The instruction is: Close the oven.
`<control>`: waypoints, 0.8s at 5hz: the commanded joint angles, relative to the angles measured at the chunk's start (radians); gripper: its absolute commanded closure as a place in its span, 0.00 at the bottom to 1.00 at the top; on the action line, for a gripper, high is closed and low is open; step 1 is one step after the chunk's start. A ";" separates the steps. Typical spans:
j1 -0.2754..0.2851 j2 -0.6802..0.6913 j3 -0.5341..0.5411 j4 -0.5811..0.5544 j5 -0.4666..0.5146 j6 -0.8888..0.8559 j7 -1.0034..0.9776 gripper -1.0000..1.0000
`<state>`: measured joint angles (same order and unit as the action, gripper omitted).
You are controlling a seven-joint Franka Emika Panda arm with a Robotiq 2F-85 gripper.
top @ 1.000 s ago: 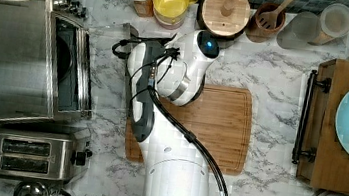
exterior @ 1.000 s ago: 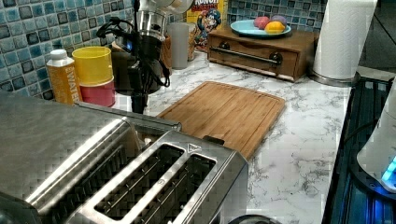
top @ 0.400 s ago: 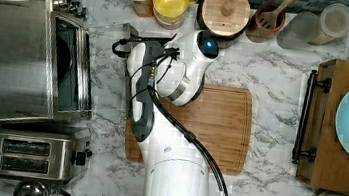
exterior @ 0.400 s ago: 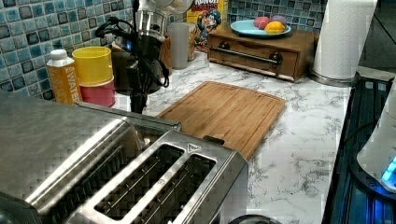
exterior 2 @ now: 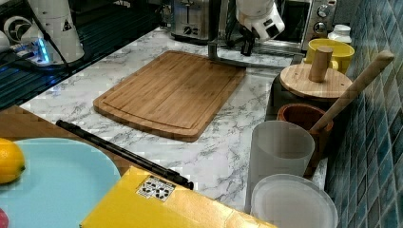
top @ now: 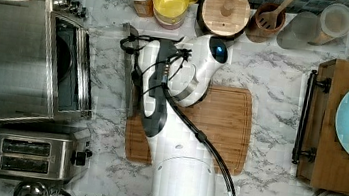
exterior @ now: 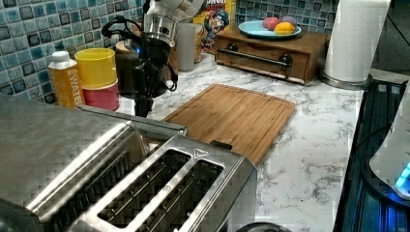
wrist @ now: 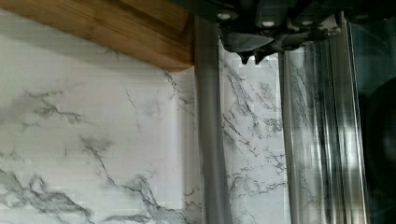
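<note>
Marble table (top: pixel 277 65) carries the oven (top: pixel 31 55), its door down flat toward three o'clock in the top view. Fingers (wrist: pixel 254 57) hang pinched together just over the handle (top: pixel 128 69); next likely a hook under the bar and a lift

oven (top: pixel 21 54) door open flat, arm (top: pixel 179 124) over its handle (top: pixel 128 69).

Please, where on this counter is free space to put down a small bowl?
The cutting board is mostly bare. Bare marble lies between it and the wooden drawer box, and in front of the toaster. It is crowded along the tiled wall, and by the open oven door under the gripper.
</note>
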<state>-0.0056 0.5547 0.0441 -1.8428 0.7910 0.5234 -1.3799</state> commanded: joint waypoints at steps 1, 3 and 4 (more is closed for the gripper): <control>0.130 -0.229 0.161 0.061 0.057 -0.050 0.022 1.00; 0.240 -0.313 0.165 0.044 -0.024 0.000 0.029 1.00; 0.260 -0.350 0.201 0.007 -0.106 0.079 0.058 1.00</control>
<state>0.0692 0.3345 0.1157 -1.9082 0.7007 0.6006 -1.3770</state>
